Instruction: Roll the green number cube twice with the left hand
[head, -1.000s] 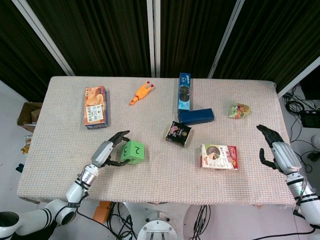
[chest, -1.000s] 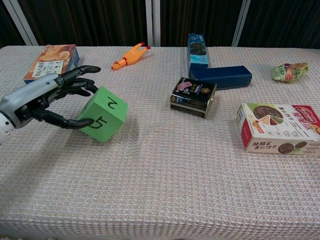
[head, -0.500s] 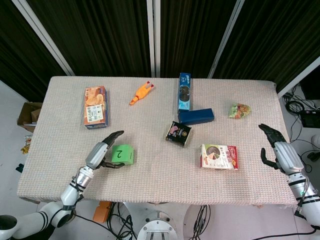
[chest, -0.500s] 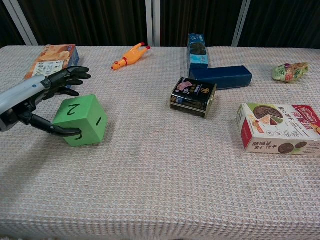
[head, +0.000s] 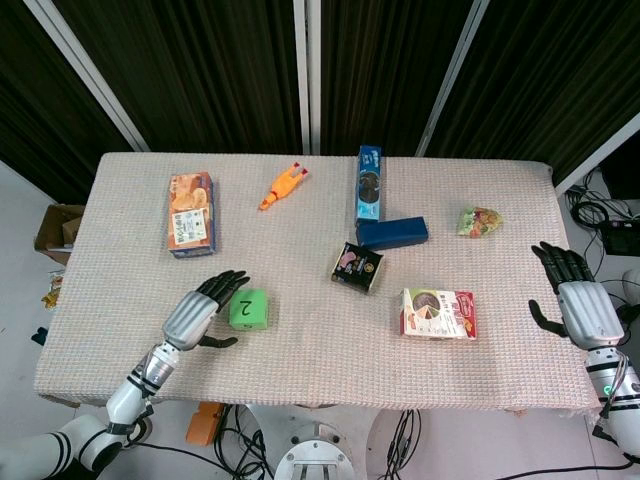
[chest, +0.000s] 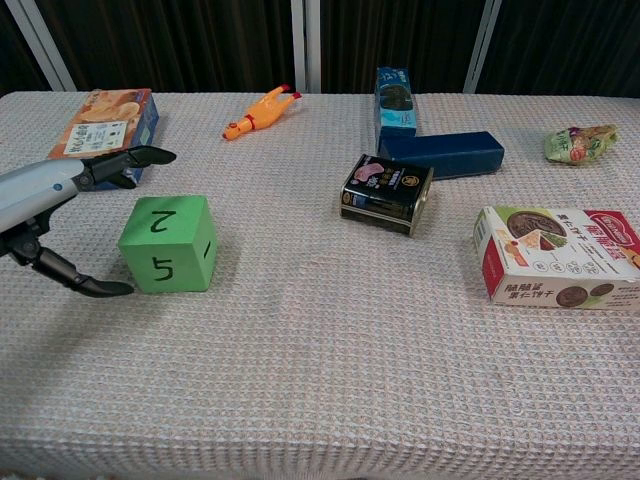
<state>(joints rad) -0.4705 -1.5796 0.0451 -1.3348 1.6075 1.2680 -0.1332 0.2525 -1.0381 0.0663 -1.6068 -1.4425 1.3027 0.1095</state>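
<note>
Woven beige cloth covers the table, where the green number cube sits flat near its front-left part, just beside the left robot hand, whose fingers are spread and empty, far nearer than the right robot hand.

green cube, black numerals

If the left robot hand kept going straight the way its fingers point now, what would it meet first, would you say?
Probably the green cube: the left robot hand lies open just beside it, fingers aimed toward it. The upper fingers may pass just behind the cube; depth is unclear.
</note>
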